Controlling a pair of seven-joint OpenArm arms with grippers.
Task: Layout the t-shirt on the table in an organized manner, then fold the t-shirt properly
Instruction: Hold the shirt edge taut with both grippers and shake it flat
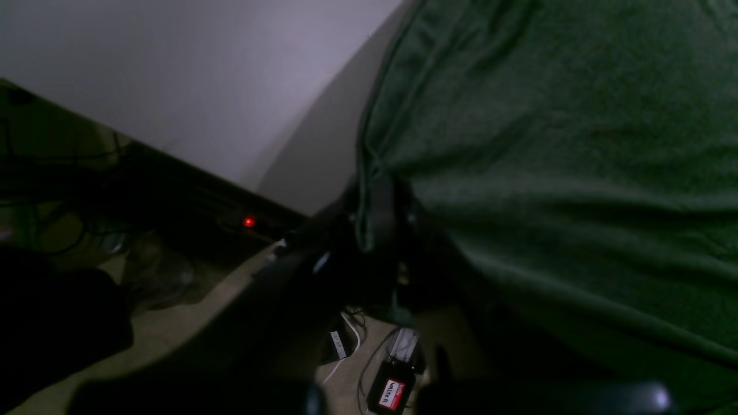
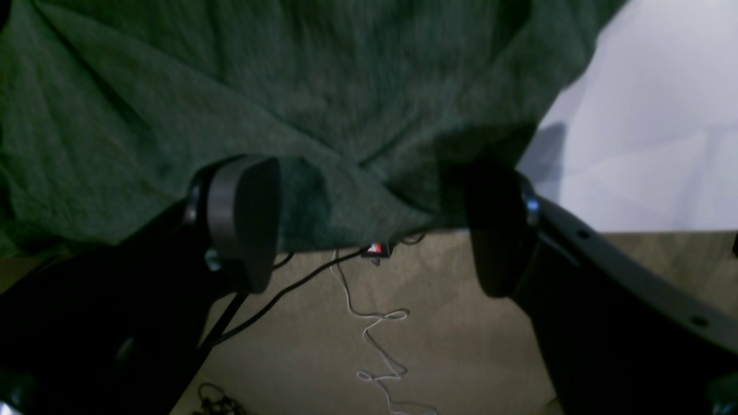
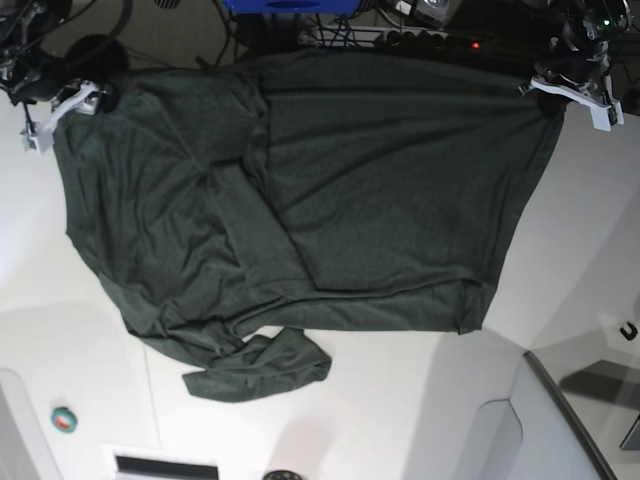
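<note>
The dark green t-shirt [image 3: 330, 220] lies spread over the white table [image 3: 400, 400], with folds across its left half and a bunched sleeve [image 3: 260, 365] at the near side. My left gripper [image 3: 565, 88] is at the far right corner of the shirt. In the left wrist view it [image 1: 377, 225] is shut on the t-shirt's [image 1: 548, 144] edge at the table's [image 1: 202, 75] rim. My right gripper [image 3: 55, 110] is at the far left corner. There it [image 2: 369, 225] stands open, its fingers [image 2: 242, 219] wide apart, and the t-shirt's [image 2: 230, 86] hem hangs loose between them.
Beyond the far table edge are a power strip with a red light [image 3: 474, 44], cables and a beige floor [image 2: 461, 346]. A raised grey-white panel [image 3: 560, 420] sits at the near right, a small green roll [image 3: 64, 419] at the near left, and a black hook [image 3: 628, 331] at the right.
</note>
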